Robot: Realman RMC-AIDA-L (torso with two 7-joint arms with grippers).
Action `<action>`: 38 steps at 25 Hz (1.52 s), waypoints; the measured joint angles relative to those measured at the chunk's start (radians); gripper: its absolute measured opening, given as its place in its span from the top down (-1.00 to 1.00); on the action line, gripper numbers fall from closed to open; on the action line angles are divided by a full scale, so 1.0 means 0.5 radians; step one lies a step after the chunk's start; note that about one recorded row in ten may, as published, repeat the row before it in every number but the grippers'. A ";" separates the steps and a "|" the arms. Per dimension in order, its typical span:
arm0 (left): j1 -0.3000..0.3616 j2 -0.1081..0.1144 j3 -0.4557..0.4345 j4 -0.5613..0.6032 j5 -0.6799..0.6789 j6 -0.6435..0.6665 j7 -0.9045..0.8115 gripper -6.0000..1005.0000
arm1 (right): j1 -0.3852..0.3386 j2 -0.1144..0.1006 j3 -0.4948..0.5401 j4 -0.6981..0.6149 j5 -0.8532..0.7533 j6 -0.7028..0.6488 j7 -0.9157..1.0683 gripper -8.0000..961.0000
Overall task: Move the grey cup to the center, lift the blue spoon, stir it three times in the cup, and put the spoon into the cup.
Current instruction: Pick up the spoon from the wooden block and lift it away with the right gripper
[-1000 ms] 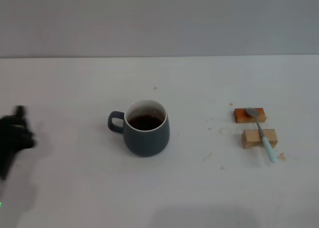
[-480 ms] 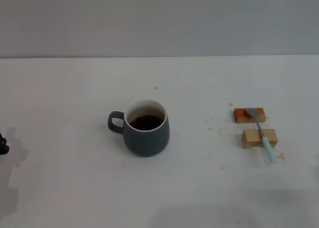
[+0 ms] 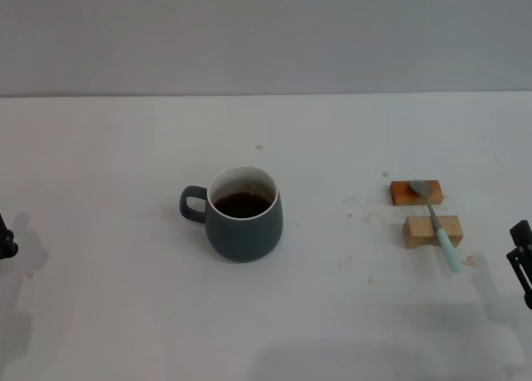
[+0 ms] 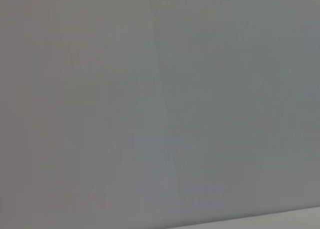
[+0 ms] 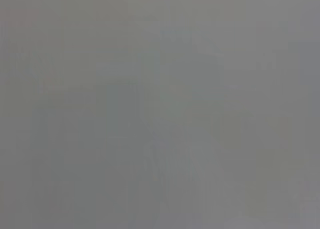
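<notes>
No readable text, labels, brands or numbers in any view. The grey cup (image 3: 243, 215), the blue spoon (image 3: 438, 225) and both wooden blocks (image 3: 416, 192) were unmarked. The surface (image 3: 125, 148) carried no signs. Both wrist views showed blank grey, the left one also a strip of white table, nothing printed.

A white table (image 3: 125, 148) fills most of the head view, and its far edge runs straight across the picture. Behind it stands a plain grey wall (image 3: 266, 32) without marks. The light is soft and even, with faint shadows near the table's side edges. Both wrist views show grey wall, the left one also a strip of white table.
</notes>
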 joint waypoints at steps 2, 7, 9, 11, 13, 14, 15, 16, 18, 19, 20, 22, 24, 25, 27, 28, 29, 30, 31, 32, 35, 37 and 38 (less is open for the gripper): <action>-0.003 0.000 0.000 0.000 0.000 -0.001 0.000 0.99 | 0.002 0.001 -0.001 0.003 0.000 0.031 0.000 -0.61; -0.007 0.000 -0.002 0.000 0.002 -0.002 0.000 0.99 | 0.034 0.002 -0.019 0.016 0.000 0.184 0.000 -0.61; -0.008 0.000 -0.002 0.000 0.003 -0.002 0.000 0.99 | 0.044 0.002 -0.019 0.017 0.000 0.208 0.000 -0.61; -0.008 0.000 -0.002 0.000 0.003 -0.002 0.000 0.99 | 0.079 0.002 -0.019 0.023 0.000 0.271 0.000 -0.61; -0.008 0.000 -0.002 0.000 0.003 -0.002 0.000 0.99 | 0.089 0.002 -0.018 0.025 0.000 0.295 0.000 -0.61; -0.008 0.000 -0.001 0.000 0.003 -0.002 0.000 0.99 | 0.110 0.002 -0.013 0.028 0.000 0.357 0.000 -0.61; -0.008 0.000 -0.001 0.000 0.003 -0.002 0.000 0.99 | 0.118 0.002 -0.010 0.030 0.000 0.384 0.002 -0.61; -0.008 0.000 0.000 0.000 0.003 -0.002 0.000 0.99 | 0.132 0.002 -0.008 0.032 0.001 0.418 0.007 -0.61; -0.008 0.000 0.005 0.000 0.003 -0.002 0.000 0.99 | 0.141 0.002 -0.007 0.034 0.001 0.444 0.009 -0.61; -0.008 0.000 0.014 0.000 0.003 -0.002 0.000 0.99 | 0.158 0.002 -0.006 0.040 0.001 0.491 0.009 -0.61; -0.008 0.000 0.014 0.000 0.003 -0.002 0.000 0.99 | 0.158 0.002 -0.006 0.040 0.001 0.491 0.009 -0.61; -0.011 0.000 0.021 0.000 0.003 -0.002 -0.001 0.99 | 0.171 0.002 -0.006 0.043 0.001 0.519 0.007 -0.61; -0.019 0.000 0.024 0.000 0.003 -0.008 -0.001 0.99 | 0.186 0.002 -0.006 0.046 0.001 0.548 0.007 -0.61; -0.019 0.000 0.024 0.000 0.003 -0.008 -0.001 0.99 | 0.186 0.002 -0.006 0.046 0.001 0.548 0.007 -0.61; -0.021 0.000 0.025 0.000 0.003 -0.012 -0.001 0.99 | 0.193 0.002 -0.006 0.047 0.001 0.569 0.009 -0.61; -0.022 0.000 0.026 0.000 0.003 -0.014 -0.002 0.99 | 0.196 0.002 -0.006 0.048 0.001 0.576 0.010 -0.61; -0.023 0.000 0.026 0.000 0.003 -0.014 -0.002 0.99 | 0.201 0.002 -0.006 0.049 0.002 0.592 0.012 -0.61; -0.023 0.000 0.026 0.000 0.003 -0.015 -0.002 0.99 | 0.201 0.002 -0.006 0.049 0.002 0.592 0.012 -0.61; -0.023 0.000 0.026 0.000 0.003 -0.015 -0.002 0.99 | 0.205 0.002 -0.006 0.049 0.005 0.609 0.014 -0.62; -0.023 0.000 0.026 0.000 0.003 -0.015 -0.002 0.99 | 0.205 0.002 -0.006 0.049 0.005 0.609 0.014 -0.62; -0.023 0.000 0.026 0.000 0.003 -0.016 -0.002 0.99 | 0.214 0.002 -0.006 0.050 0.009 0.652 0.016 -0.62; -0.024 0.000 0.026 0.000 0.003 -0.017 -0.003 0.99 | 0.222 0.002 -0.006 0.050 0.010 0.680 0.016 -0.62; -0.024 0.000 0.026 0.000 0.003 -0.017 -0.003 0.99 | 0.227 0.002 -0.006 0.049 0.012 0.690 0.016 -0.62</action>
